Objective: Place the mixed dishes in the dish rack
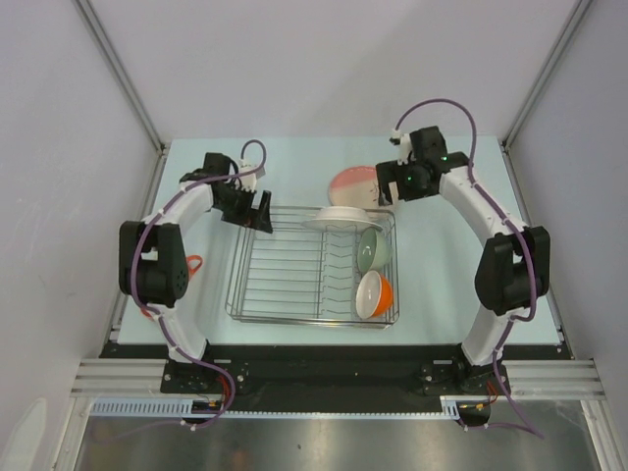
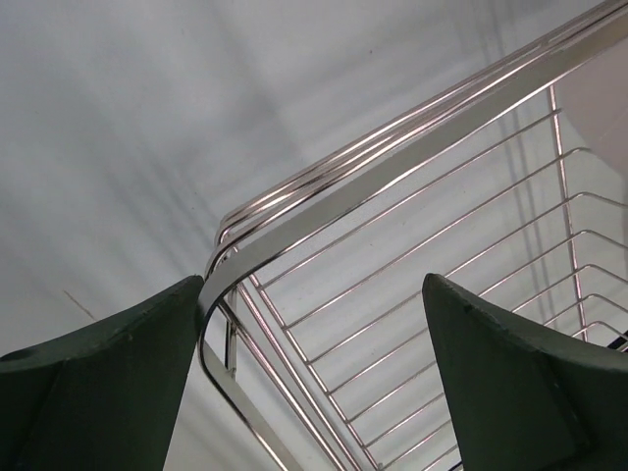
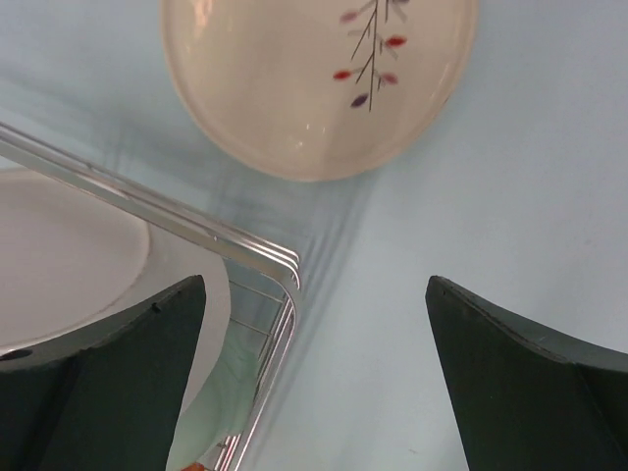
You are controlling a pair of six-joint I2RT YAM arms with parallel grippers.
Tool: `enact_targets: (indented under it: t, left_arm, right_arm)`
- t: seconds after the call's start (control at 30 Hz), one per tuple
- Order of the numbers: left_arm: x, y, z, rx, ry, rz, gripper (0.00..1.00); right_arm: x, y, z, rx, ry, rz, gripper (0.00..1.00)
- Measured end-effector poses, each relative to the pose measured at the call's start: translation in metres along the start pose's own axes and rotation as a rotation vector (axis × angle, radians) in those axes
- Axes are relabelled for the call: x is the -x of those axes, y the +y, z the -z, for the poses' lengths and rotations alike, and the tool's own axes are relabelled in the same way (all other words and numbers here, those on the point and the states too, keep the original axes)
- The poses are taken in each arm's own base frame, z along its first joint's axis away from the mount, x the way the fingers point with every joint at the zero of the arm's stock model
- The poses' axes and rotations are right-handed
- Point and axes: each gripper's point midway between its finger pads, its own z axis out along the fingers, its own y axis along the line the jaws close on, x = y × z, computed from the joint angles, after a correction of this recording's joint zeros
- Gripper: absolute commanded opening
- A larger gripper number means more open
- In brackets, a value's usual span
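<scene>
Now both our hands gape wide and empty: the left hand over the far left corner of the rectangular chrome wire dish rack, the right hand by its far right corner. Inside, at the right, stand a sage green bowl and an orange-outside white-inside bowl. A white shallow bowl sits at the far rim, and the pink-and-cream leaf-marked plate lies on the bench just beyond.

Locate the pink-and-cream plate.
Top view: the pink-and-cream plate lies on the table just beyond the dish rack's far right corner, behind the white shallow bowl and beside the open right gripper.
</scene>
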Motion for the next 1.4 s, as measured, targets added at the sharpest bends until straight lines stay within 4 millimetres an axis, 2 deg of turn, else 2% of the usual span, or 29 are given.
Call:
enact_targets:
  t: [0.13,0.2,0.37,0.5,0.6,0.7,0.77,0.87,1.0,1.1,1.23,1.4]
  left_arm:
    - [0.021,-0.005,0.016,-0.004,-0.028,-0.028,0.98]
    - [0.032,-0.01,0.024,-0.017,-0.046,-0.043,0.99]
    - [0.066,-0.025,0.051,-0.048,-0.113,-0.081,0.99]
    - [0.117,-0.041,0.079,-0.067,-0.235,-0.12,0.98]
    - [0.161,-0.044,0.081,-0.053,-0.324,-0.141,0.98]
    - [0.194,-0.043,0.053,-0.053,-0.363,-0.125,0.96]
    - [0.205,-0.037,0.024,-0.061,-0.361,-0.094,0.96]
    - [0.201,-0.027,-0.029,-0.075,-0.311,-0.034,0.96]
    - [0.182,-0.022,-0.076,-0.103,-0.237,0.009,0.95]
    - [0.172,-0.026,-0.099,-0.137,-0.199,0.024,0.95]
    - [0.169,-0.035,-0.117,-0.178,-0.183,0.03,0.93]
    - [0.164,-0.051,-0.138,-0.216,-0.164,0.039,0.92]
  right_arm:
    - [0.029,-0.014,0.024,0.036,-0.099,-0.078,1.0]
    - [0.035,-0.023,0.031,0.05,-0.129,-0.135,1.0]
    - [0.051,-0.06,0.033,0.054,-0.209,-0.326,1.0]
    - [0.057,-0.085,0.004,0.083,-0.232,-0.474,1.0]
    - [0.05,-0.089,-0.039,0.12,-0.197,-0.555,1.0]
    - [0.033,-0.089,-0.077,0.138,-0.138,-0.618,1.0]
    - [0.022,-0.088,-0.097,0.142,-0.104,-0.648,1.0]
    - [0.015,-0.087,-0.114,0.146,-0.087,-0.665,1.0]
    - [0.021,-0.087,-0.125,0.158,-0.107,-0.675,1.0]
    - [0.03,-0.085,-0.132,0.171,-0.128,-0.673,1.0]
    - [0.038,-0.082,-0.14,0.189,-0.145,-0.669,1.0]
    - [0.045,-0.068,-0.146,0.23,-0.16,-0.659,1.0]
